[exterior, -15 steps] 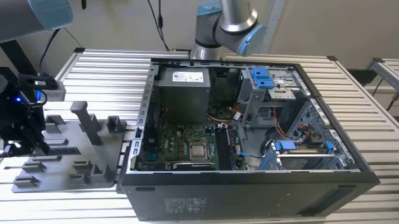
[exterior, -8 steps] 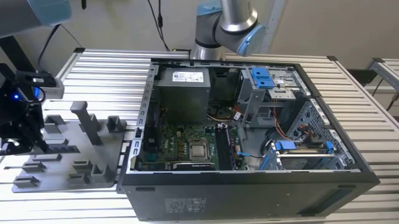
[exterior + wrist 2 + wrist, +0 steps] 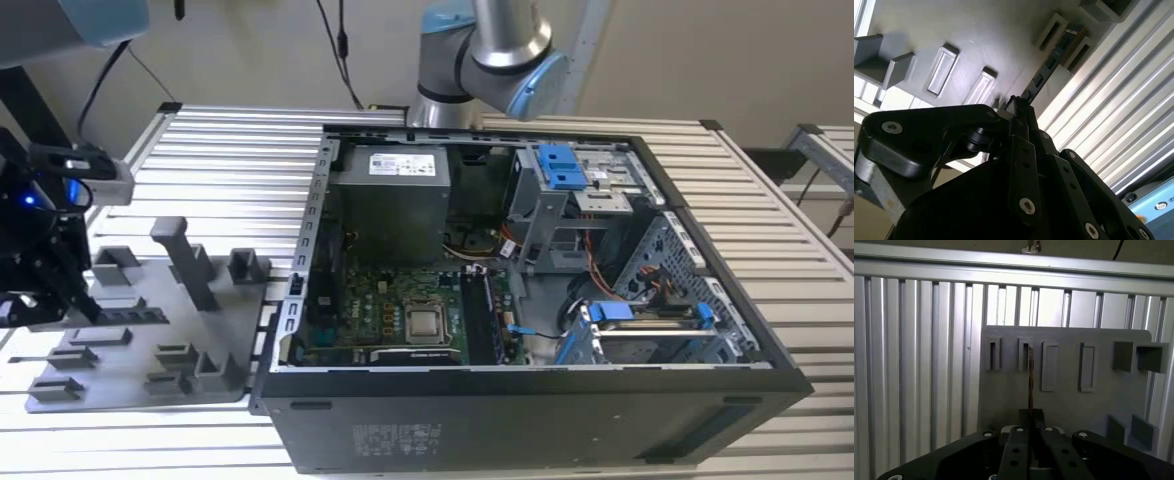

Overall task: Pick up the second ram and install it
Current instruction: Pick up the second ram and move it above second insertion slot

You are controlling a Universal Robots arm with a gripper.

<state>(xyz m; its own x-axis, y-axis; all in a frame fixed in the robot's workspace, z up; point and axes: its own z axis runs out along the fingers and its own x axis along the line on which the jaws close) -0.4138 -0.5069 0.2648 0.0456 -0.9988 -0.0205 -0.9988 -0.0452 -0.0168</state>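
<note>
The second ram (image 3: 1030, 382) is a thin dark stick seen edge-on. It is held above the grey holder tray (image 3: 1064, 405), with its far end out of the slot blocks (image 3: 1025, 354). My gripper (image 3: 1031, 416) sits over its near end, and the two fingers are pressed against its flat sides. In the second wrist view the same ram (image 3: 1046, 70) runs from near the holder blocks to the gripper (image 3: 1019, 104). In the exterior view the gripper (image 3: 64, 298) hangs over the tray (image 3: 230, 322) at the exterior view's left.
The open computer case (image 3: 534, 410) lies to the exterior view's right of the tray, with its motherboard (image 3: 400, 310) and memory slots (image 3: 487, 312) exposed. Other grey blocks (image 3: 187, 262) stand up from the tray. A ribbed metal table (image 3: 914, 355) lies beneath everything.
</note>
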